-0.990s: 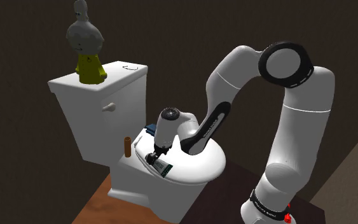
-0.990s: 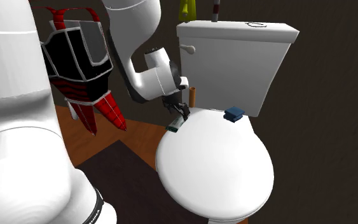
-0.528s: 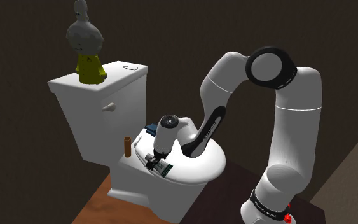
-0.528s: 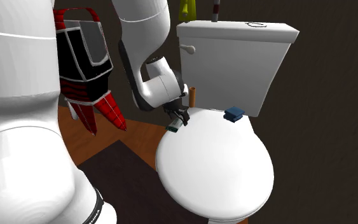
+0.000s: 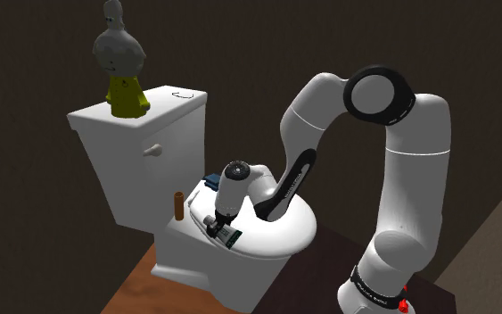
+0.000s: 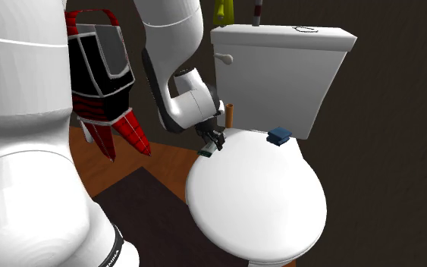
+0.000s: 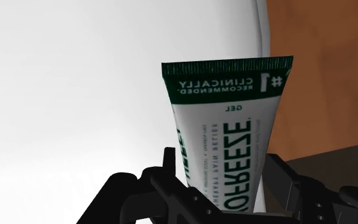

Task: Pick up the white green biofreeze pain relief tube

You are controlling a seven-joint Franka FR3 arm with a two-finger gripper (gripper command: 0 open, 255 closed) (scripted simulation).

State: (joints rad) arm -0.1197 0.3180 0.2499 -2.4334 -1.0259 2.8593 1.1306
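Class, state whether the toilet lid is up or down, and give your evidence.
Down. The toilet lid lies flat and level, with a small blue object sitting on it near the tank.

Tube (image 7: pixel 225 127): one, white and green.
Toilet (image 5: pixel 280 234): one, white, with one tank (image 5: pixel 124 178).
Flush handle (image 5: pixel 153 150): one, on the tank.
Blue thing (image 6: pixel 279 136): one, small, on the toilet.
Brown stick (image 5: pixel 177 205): one, short, standing up.
Figure (image 5: pixel 122 62): one, yellow and grey, on the tank.
Red and black thing (image 6: pixel 98 76): one.
Dark rug (image 6: pixel 151 208): one, on the floor (image 5: pixel 142 290).
Robot arm (image 5: pixel 409 178): one, white.
Gripper (image 7: pixel 222 164): one, black.
Fingers (image 7: pixel 285 179): two, black.
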